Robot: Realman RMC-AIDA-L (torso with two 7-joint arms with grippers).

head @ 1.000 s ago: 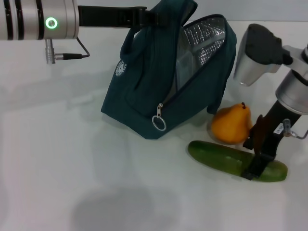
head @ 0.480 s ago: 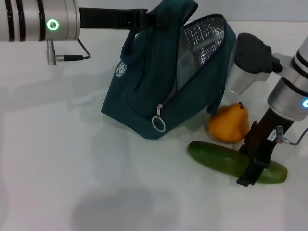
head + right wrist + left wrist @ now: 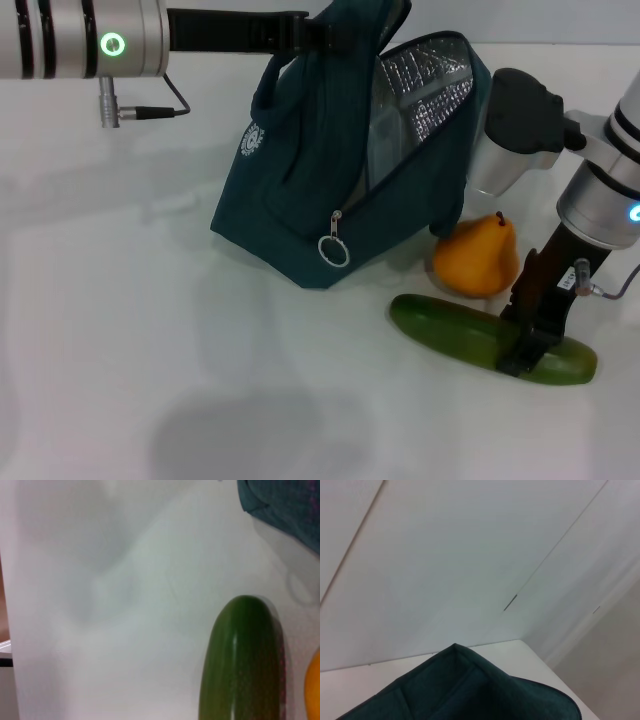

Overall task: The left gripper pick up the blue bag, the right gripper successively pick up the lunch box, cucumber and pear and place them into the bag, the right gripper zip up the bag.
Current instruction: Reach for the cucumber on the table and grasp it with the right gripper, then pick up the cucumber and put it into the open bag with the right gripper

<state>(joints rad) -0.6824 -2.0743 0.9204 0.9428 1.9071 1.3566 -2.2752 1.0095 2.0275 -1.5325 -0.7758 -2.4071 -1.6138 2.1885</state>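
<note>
Cucumber (image 3: 490, 342) lies lengthwise left-to-right — right gripper (image 3: 527, 345) straddles its right end, grip unclear.

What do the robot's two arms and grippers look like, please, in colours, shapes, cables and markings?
The left gripper is a black claw on a black forearm, behind it a silver cylindrical wrist with black bands, a glowing green ring and a thin black cable ending in a metal plug. The right gripper is a black two-finger claw whose black forearm bears a small white label, below a silver wrist and a black-capped joint.

Bare test bench, plain white tabletop (image 3: 150, 350), blank white wall panels (image 3: 445, 555)
</note>
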